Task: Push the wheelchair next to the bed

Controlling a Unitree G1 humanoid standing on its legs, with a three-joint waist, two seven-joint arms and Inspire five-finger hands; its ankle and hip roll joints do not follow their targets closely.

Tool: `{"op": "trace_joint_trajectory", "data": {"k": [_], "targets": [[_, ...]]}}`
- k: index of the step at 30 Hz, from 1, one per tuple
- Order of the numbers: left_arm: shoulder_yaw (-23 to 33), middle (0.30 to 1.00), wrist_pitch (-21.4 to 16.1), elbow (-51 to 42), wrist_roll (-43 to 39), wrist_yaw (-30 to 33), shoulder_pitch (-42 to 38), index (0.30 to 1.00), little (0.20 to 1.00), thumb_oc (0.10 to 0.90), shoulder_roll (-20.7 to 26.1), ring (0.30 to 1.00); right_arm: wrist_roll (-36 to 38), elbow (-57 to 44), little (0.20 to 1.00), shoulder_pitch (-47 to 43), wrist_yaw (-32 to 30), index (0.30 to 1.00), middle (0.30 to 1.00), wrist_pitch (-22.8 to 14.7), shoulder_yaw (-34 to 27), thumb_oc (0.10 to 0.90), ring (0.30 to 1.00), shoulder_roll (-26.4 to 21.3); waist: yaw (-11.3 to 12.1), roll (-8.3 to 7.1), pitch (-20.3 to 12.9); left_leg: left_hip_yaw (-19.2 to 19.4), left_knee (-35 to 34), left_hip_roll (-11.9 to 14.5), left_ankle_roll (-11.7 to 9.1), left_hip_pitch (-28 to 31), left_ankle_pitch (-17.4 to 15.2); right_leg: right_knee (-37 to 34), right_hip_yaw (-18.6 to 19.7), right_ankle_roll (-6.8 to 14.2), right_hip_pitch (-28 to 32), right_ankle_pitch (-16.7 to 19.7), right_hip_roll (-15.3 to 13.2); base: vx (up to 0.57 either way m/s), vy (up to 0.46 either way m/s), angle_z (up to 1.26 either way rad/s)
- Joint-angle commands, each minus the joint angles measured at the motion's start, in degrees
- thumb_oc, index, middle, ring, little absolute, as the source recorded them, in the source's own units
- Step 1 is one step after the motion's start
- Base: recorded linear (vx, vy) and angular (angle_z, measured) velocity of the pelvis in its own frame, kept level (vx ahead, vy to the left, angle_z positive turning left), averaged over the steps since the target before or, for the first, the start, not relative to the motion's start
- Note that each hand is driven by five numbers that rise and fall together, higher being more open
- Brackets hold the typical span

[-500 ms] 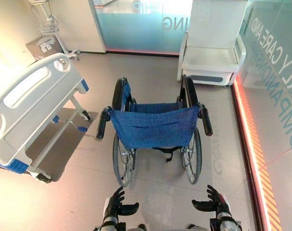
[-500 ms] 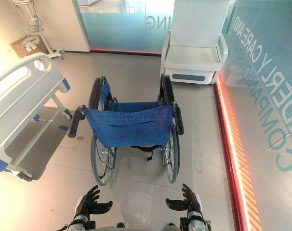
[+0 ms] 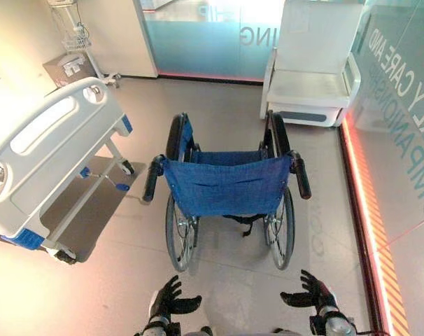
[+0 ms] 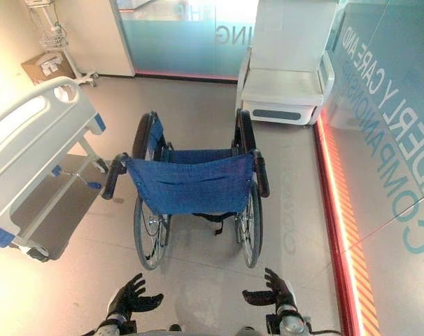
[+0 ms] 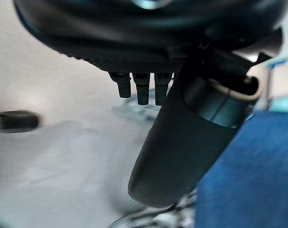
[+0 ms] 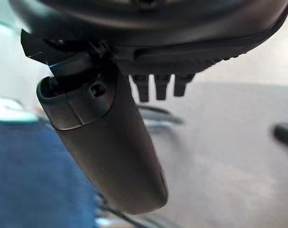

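Ahead of 2 robot hands (image 3: 168, 299) (image 3: 312, 295): wheelchair (image 3: 226, 185), apparently apart.

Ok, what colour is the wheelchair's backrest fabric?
The backrest fabric is plain blue, stretched between black push handles; it shows best in the left eye view.

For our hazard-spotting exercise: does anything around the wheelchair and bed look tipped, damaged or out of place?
Nothing stands out. The wheelchair stands upright on its wheels, apart from the bed. The left hand and right hand hover open behind it, touching nothing.
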Motion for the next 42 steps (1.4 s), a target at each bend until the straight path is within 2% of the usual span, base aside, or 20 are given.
{"op": "trace_joint_trajectory", "data": {"k": [1,4,10,13,20,24,30,36,42], "targets": [[5.04,0.9,-5.4,-6.76,-3.27,6.73,-6.32,0.9,0.9,0.8,6.72,0.9,6.03,-6.65,0.9,-7.42,-0.76,0.9,0.9,-2.37,-5.16,0.8,0.9,-5.35,0.24,-1.85,-0.15,0.73,1.85,-1.94,0.02,1.25,-4.88,-1.41,3.07,-0.04,2.54,-0.4,0.41,0.0,0.0,0.0],[8.41,0.9,-8.03,-9.94,-3.29,11.71,-8.72,0.9,0.9,0.8,9.75,0.9,7.33,-8.39,0.9,-10.7,0.62,0.9,0.9,-2.36,-7.89,0.8,0.9,-10.08,0.35,-1.76,-0.27,0.67,1.57,-1.98,-0.13,1.49,-4.63,-1.5,3.02,-0.11,2.84,-0.44,0.4,0.0,0.01,0.01],[12.42,0.9,-8.77,-15.37,-2.27,16.64,-13.8,0.9,0.9,0.8,16.84,0.9,9.48,-11.12,0.9,-17.58,-2.59,0.9,0.9,-2.12,-10.46,0.8,0.9,-16.75,0.76,-1.72,-0.99,0.45,0.7,-1.94,-0.44,2.05,-4.37,-2.51,2.65,-0.15,3.72,-0.32,0.18,0.0,0.006,0.02],[12.62,0.9,-7.24,-17.96,-1.41,19.37,-16.41,0.9,0.9,0.8,19.81,0.9,9.35,-13.49,0.9,-20.61,-5.7,0.9,0.9,-1.88,-10.39,0.8,0.9,-18.15,0.77,-1.55,-1.35,0.46,0.6,-1.94,-0.5,2.03,-4.34,-2.54,2.52,-0.13,3.85,-0.56,0.12,-0.01,0.02,0.05],[14.15,0.9,-3.88,-25.12,-2.41,21.47,-21.37,0.9,0.9,0.8,25.86,0.9,9.82,-23.28,0.9,-25.12,-9.32,0.9,0.9,1.98,-10.77,0.8,0.9,-20.72,0.19,-1.39,-1.96,0.52,0.23,-2.13,-0.38,1.98,-4.31,-2.8,2.92,-0.32,3.91,-1.03,0.4,-0.01,0.011,0.03],[14.35,0.9,-2.44,-28.97,-2.69,20.48,-22.8,0.9,0.9,0.8,27.32,0.9,10.5,-27.11,0.9,-25.82,-8.75,0.9,0.9,3.28,-10.78,0.8,0.9,-20.77,0.07,-1.44,-2.35,0.71,0.21,-2.14,-0.41,1.6,-4.14,-3.03,3.07,-0.41,3.65,-0.9,0.58,0.0,0.0,0.0],[14.59,0.9,1.28,-37.17,-3.88,14.82,-23.33,0.9,0.9,0.8,28.35,0.9,11.17,-34.43,0.9,-24.4,-6.22,0.9,0.9,7.16,-11.06,0.8,0.9,-20.22,-0.11,-1.44,-2.59,0.96,-0.01,-2.25,-0.32,1.27,-4.04,-3.47,3.2,-0.46,3.57,-0.94,0.86,0.0,0.0,0.0],[15.9,0.9,0.47,-45.5,-7.22,11.44,-20.0,0.9,0.9,0.8,25.93,0.9,13.44,-40.4,0.9,-21.78,-4.75,0.9,0.9,5.33,-12.8,0.8,0.9,-17.87,0.11,-1.73,-2.63,1.14,-0.07,-2.35,-0.08,1.02,-3.99,-3.44,3.16,-0.48,3.35,-0.97,1.08,0.0,0.0,0.0],[15.63,0.9,0.93,-49.76,-9.09,7.79,-17.96,0.9,0.9,0.8,23.49,0.9,12.79,-45.01,0.9,-19.94,-1.75,0.9,0.9,6.72,-13.09,0.8,0.9,-16.74,0.21,-1.88,-2.55,1.46,0.07,-2.38,-0.08,0.67,-3.95,-3.21,2.95,-0.35,3.0,-0.98,1.07,0.0,0.0,0.0]]}}
